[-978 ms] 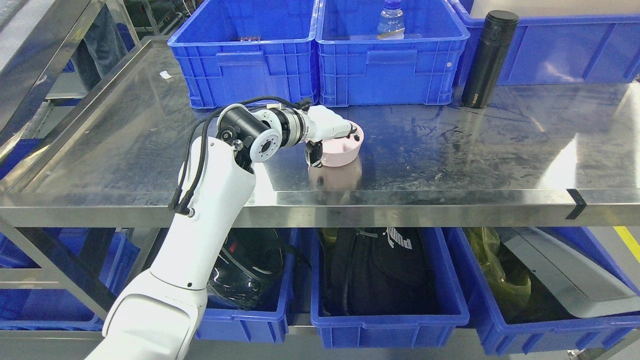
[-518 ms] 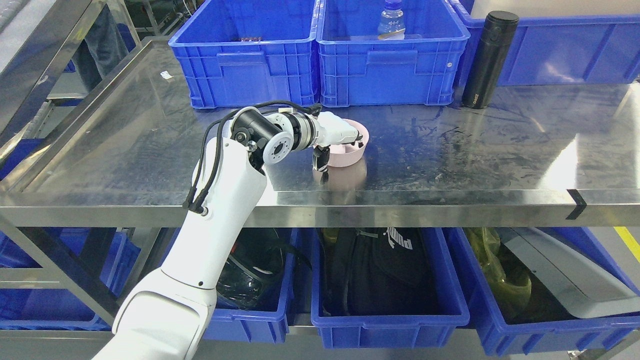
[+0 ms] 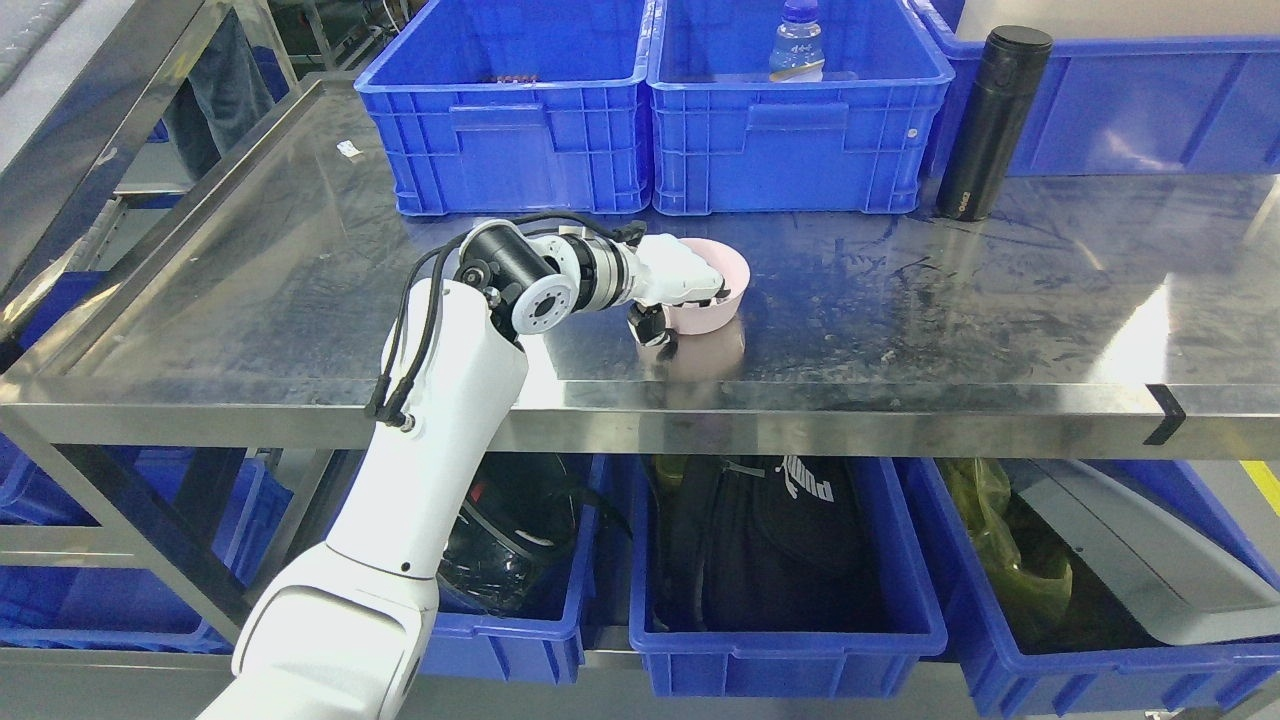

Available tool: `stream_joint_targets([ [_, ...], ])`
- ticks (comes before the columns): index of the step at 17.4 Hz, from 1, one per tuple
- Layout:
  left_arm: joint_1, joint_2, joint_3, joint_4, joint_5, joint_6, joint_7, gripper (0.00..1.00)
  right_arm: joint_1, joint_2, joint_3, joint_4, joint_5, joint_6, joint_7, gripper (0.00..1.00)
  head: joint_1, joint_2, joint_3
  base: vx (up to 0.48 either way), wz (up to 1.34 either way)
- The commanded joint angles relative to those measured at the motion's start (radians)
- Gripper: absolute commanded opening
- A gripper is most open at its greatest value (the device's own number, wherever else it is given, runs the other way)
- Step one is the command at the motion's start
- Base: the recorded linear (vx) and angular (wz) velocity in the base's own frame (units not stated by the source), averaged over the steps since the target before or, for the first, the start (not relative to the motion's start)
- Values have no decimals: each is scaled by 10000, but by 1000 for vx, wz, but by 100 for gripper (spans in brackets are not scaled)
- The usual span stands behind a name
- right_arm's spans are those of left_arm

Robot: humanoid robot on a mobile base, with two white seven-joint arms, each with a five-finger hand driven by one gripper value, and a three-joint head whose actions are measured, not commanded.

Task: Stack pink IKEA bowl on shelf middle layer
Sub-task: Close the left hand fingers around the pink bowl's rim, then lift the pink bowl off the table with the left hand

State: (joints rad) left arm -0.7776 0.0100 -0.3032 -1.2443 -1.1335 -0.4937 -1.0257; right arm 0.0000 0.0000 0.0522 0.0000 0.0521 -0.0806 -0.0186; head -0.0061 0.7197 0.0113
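Left hand (image 3: 675,285): I see it clamped on the pink bowl's near rim, fingers over the top, thumb below.
Pink bowl (image 3: 720,300): on the steel shelf (image 3: 1000,300), upright, just in front of the two blue crates (image 3: 655,150).
Black flask (image 3: 990,125): standing upright, well right of the bowl.
Right arm: I can't see it from here.

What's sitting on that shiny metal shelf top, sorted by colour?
Blue plastic crates: 3
Pink plastic bowl, held by the left robot hand: 1
Black cylindrical flask: 1
Total: 5
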Motion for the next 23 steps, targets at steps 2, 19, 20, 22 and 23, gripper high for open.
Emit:
stream_joint_targets([
  [2,444,75,1313,402,137,-691,-497,5,46,-175,0,-175,0,-7,2,100,0,0,0,0,0],
  [19,321,75,4580,-2022,3159,-2852,-328,0,46,-175,0,-175,0,-7,2,100,0,0,0,0,-2],
  [20,321,75,4672,-2098,3174,-2917,-343,0,31,-175,0,-175,0,-7,2,100,0,0,0,0,0],
  [22,321,75,4689,-2419,3571,-2917,-374,1,30,-175,0,-175,0,-7,2,100,0,0,0,0,0],
  [23,336,75,4613,-2649,3938,-2917,-389,1,46,-175,0,-175,0,-7,2,100,0,0,0,0,0],
])
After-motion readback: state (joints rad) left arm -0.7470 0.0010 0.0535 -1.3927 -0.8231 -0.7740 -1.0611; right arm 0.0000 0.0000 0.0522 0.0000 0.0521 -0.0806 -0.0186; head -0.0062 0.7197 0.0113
